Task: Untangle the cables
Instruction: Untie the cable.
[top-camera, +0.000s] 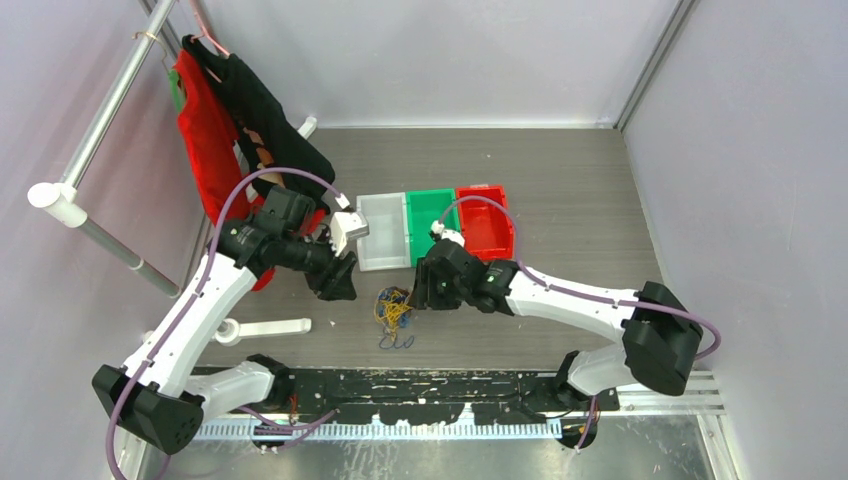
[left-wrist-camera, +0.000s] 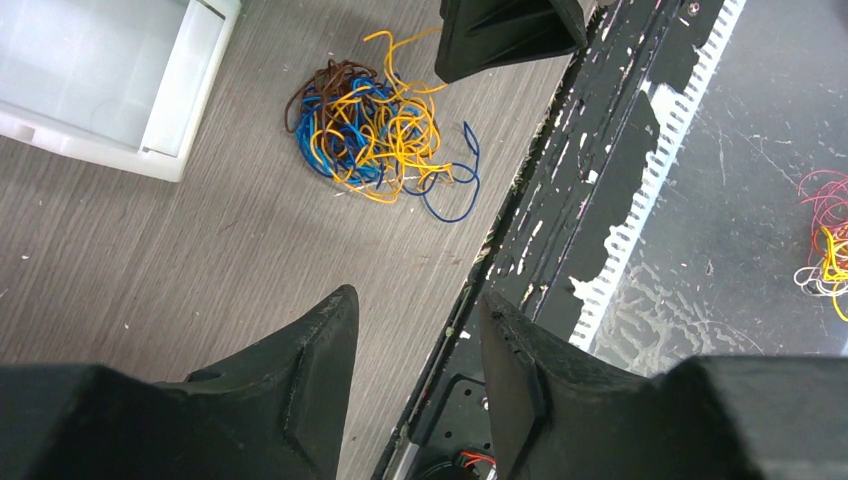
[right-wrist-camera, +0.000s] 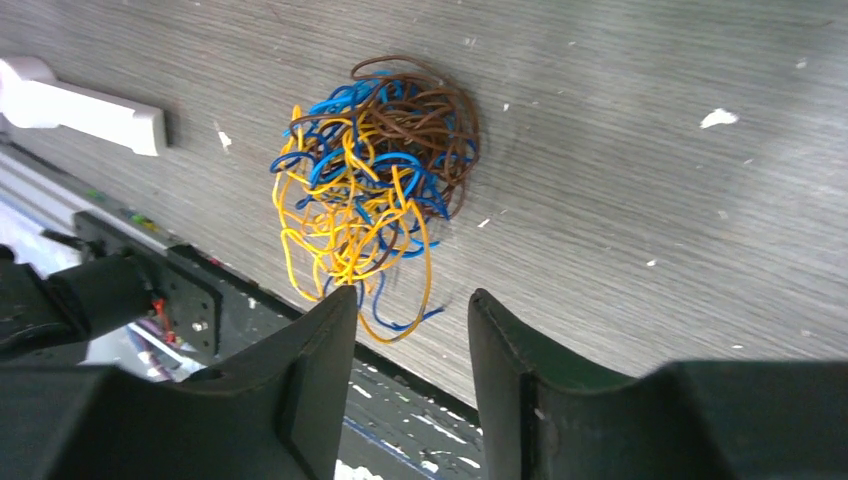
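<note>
Cables (right-wrist-camera: 375, 190): one tangle of thin, wiry loops in blue, yellow-orange and dark brown, the brown coiled to one side. It lies on the grey wood-grain worktop (top-camera: 580, 200), between the two arms and near the front edge.
Left end effector (left-wrist-camera: 415, 300): black tapered fingers parted, empty.
Right end effector (right-wrist-camera: 412, 295): likewise parted and empty, near the tangle.
</note>
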